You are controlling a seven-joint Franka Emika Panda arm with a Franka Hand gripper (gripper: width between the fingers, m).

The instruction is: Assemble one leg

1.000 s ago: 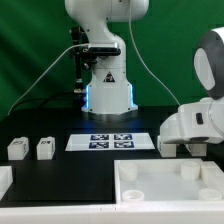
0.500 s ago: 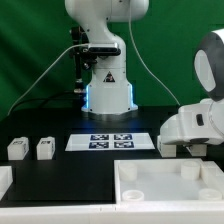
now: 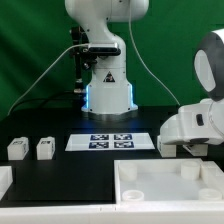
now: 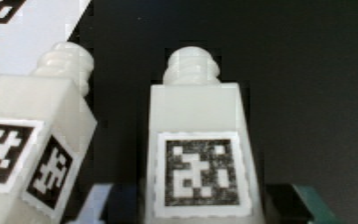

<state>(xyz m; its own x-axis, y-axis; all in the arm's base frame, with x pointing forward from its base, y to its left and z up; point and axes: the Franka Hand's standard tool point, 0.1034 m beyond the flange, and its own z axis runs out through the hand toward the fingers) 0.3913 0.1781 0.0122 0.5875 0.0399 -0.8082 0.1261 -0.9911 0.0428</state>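
Note:
In the wrist view a white block-shaped leg [image 4: 197, 140] with a black-and-white tag on its face lies on the black table between my fingers. My gripper [image 4: 202, 206] is closed on its near end. A second leg [image 4: 43, 125] lies close beside it, slightly angled. In the exterior view my gripper [image 3: 186, 150] is low over the table on the exterior view's right; the white wrist housing hides its fingers, and these two legs show just below it. Two more legs [image 3: 17, 148] [image 3: 44, 149] stand on the exterior view's left.
The marker board [image 3: 112, 141] lies at the table's middle, in front of the arm's base [image 3: 108, 90]. A large flat white tray-like piece with raised rims [image 3: 135, 192] sits at the front right. Another white part [image 3: 4, 181] shows at the front left edge.

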